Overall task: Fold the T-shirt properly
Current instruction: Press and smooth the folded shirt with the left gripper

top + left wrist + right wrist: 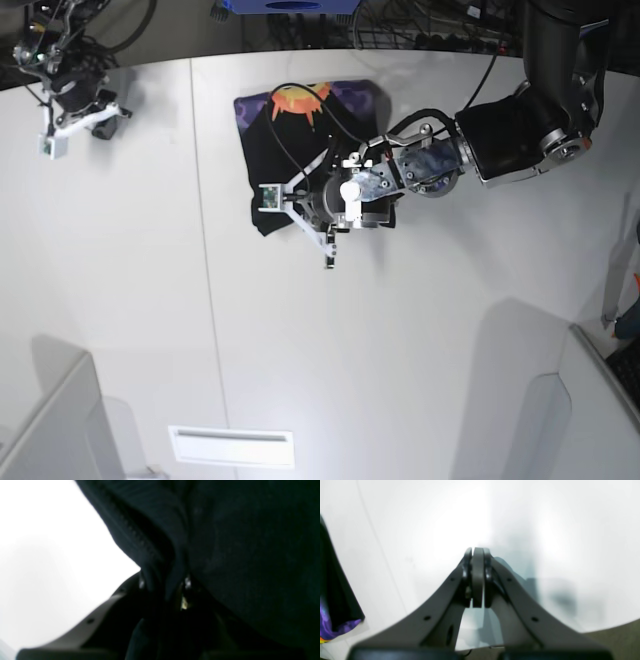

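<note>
The black T-shirt (300,140) lies folded at the back middle of the white table (420,330), with its orange sun and purple print showing along the far edge. My left gripper (285,210) is at the shirt's near edge. In the left wrist view it (170,587) is shut on a bunched fold of black cloth (237,542). My right gripper (75,125) is far off at the back left. It is shut and empty over bare table in the right wrist view (478,552), where a shirt corner (335,600) with purple print shows at the left edge.
A thin seam (203,250) runs down the table. A white rectangular label (230,446) lies near the front. Pale bin walls stand at the front left (50,430) and front right (590,400). Cables hang behind the back edge.
</note>
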Controlling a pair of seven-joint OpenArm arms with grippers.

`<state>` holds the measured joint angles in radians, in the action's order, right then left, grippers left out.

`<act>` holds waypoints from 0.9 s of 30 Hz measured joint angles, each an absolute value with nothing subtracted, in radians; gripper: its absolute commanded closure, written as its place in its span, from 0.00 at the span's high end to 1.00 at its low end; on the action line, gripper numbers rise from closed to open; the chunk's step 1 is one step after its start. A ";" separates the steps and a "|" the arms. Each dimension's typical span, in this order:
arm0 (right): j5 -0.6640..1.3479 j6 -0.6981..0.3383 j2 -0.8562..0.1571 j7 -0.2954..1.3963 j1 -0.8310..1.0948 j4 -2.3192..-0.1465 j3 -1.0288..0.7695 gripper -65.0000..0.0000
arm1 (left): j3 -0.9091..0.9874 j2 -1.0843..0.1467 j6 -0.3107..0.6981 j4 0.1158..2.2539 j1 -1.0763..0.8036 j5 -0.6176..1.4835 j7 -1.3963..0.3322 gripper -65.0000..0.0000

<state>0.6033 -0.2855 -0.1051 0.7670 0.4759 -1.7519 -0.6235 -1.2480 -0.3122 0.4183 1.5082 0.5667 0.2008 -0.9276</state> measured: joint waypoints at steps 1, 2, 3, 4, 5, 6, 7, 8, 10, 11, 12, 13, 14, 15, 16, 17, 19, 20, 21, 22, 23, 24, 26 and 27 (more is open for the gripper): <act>0.603 -0.286 -0.095 0.762 0.484 -1.752 -0.624 0.00 | -1.233 -0.309 0.444 1.509 0.550 0.157 -0.917 0.00; 0.598 -0.285 -0.091 0.763 0.487 -1.751 -0.624 0.00 | -1.222 -0.304 0.459 1.510 0.533 0.109 -0.908 0.00; 0.599 -0.285 -0.090 0.759 0.490 -1.750 -0.624 0.00 | -1.211 -0.295 0.481 1.511 0.520 0.072 -0.907 0.00; 0.599 -0.285 -0.090 0.758 0.490 -1.750 -0.622 0.00 | -1.200 -0.287 0.503 1.511 0.509 0.043 -0.909 0.00; 0.599 -0.285 -0.090 0.758 0.489 -1.750 -0.622 0.00 | -1.194 -0.282 0.517 1.512 0.500 0.020 -0.908 0.00; 0.600 -0.285 -0.090 0.753 0.489 -1.750 -0.620 0.00 | -1.188 -0.280 0.528 1.514 0.493 0.002 -0.905 0.00; 0.599 -0.285 -0.090 0.752 0.488 -1.750 -0.619 0.00 | -1.186 -0.280 0.529 1.515 0.490 -0.001 -0.905 0.00; 0.599 -0.285 -0.090 0.752 0.488 -1.750 -0.617 0.00 | -1.186 -0.280 0.530 1.515 0.489 -0.001 -0.904 0.00; 0.599 -0.285 -0.090 0.754 0.485 -1.750 -0.617 0.00 | -1.185 -0.271 0.532 1.514 0.488 -0.009 -0.912 0.00; 0.599 -0.285 -0.090 0.754 0.483 -1.750 -0.617 0.00 | -1.185 -0.268 0.532 1.514 0.487 -0.015 -0.913 0.00; 0.599 -0.285 -0.090 0.754 0.482 -1.750 -0.617 0.00 | -1.185 -0.266 0.532 1.514 0.487 -0.015 -0.917 0.00; 0.599 -0.285 -0.090 0.754 0.482 -1.750 -0.617 0.00 | -1.185 -0.266 0.533 1.513 0.487 -0.015 -0.919 0.00; 0.599 -0.285 -0.090 0.754 0.483 -1.750 -0.617 0.00 | -1.185 -0.266 0.533 1.512 0.487 -0.015 -0.919 0.00; 0.599 -0.285 -0.090 0.755 0.483 -1.750 -0.617 0.00 | -1.185 -0.266 0.533 1.512 0.487 -0.015 -0.917 0.00; 0.599 -0.285 -0.089 0.755 0.483 -1.750 -0.617 0.00 | -1.185 -0.267 0.532 1.512 0.487 -0.015 -0.915 0.00; 0.599 -0.285 -0.089 0.755 0.483 -1.750 -0.617 0.00 | -1.185 -0.268 0.532 1.512 0.487 -0.015 -0.915 0.00; 0.599 -0.285 -0.088 0.755 0.483 -1.750 -0.617 0.00 | -1.185 -0.268 0.533 1.512 0.488 -0.015 -0.916 0.00; 0.599 -0.285 -0.088 0.755 0.483 -1.750 -0.617 0.00 | -1.185 -0.266 0.533 1.512 0.490 -0.014 -0.916 0.00; 0.599 -0.285 -0.088 0.754 0.483 -1.750 -0.617 0.00 | -1.185 -0.266 0.538 1.512 0.490 -0.014 -0.916 0.00; 0.599 -0.285 -0.088 0.755 0.483 -1.750 -0.617 0.00 | -1.185 -0.266 0.539 1.512 0.490 -0.014 -0.916 0.00; 0.599 -0.285 -0.087 0.755 0.483 -1.750 -0.617 0.00 | -1.185 -0.266 0.540 1.512 0.491 -0.014 -0.916 0.00; 0.599 -0.285 -0.088 0.755 0.482 -1.750 -0.617 0.00 | -1.185 -0.266 0.540 1.512 0.496 -0.009 -0.916 0.00; 0.599 -0.285 -0.088 0.754 0.480 -1.750 -0.617 0.00 | -1.185 -0.266 0.548 1.509 0.501 0.001 -0.916 0.18; 0.599 -0.285 -0.088 0.754 0.480 -1.750 -0.617 0.00 | -1.185 -0.266 0.548 1.509 0.501 -0.001 -0.916 0.28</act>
<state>0.5995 -0.2848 -0.0875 0.7544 0.4805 -1.7496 -0.6170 -1.1851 -0.2657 0.5476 1.5089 0.5011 -0.0010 -0.9161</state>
